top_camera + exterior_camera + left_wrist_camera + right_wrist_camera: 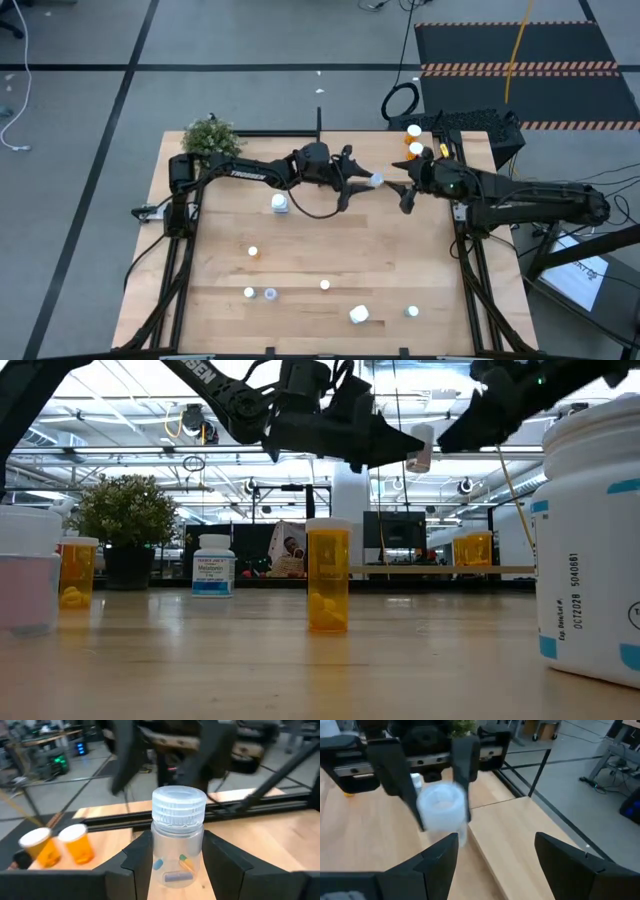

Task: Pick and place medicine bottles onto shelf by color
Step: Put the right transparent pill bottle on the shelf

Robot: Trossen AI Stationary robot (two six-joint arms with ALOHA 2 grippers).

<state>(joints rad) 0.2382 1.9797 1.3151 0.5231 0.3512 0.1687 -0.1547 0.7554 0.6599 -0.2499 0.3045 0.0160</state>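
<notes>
While the left end effector (177, 865) clamps a small clear plastic bottle with a ribbed white cap (178, 842), pills visible inside, it hangs in the air above the wooden counter (330, 250) beside the light wooden shelf (280, 827). Facing it, the right end effector (495, 855) stands wide open, empty, just off the bottle. Two orange bottles (62, 845) sit on the shelf.

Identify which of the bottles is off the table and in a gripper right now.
The small clear bottle with the ribbed pale cap, clamped in the left gripper mid-air between both arms. The right gripper faces it with open fingers; other bottles stand on surfaces.
</notes>
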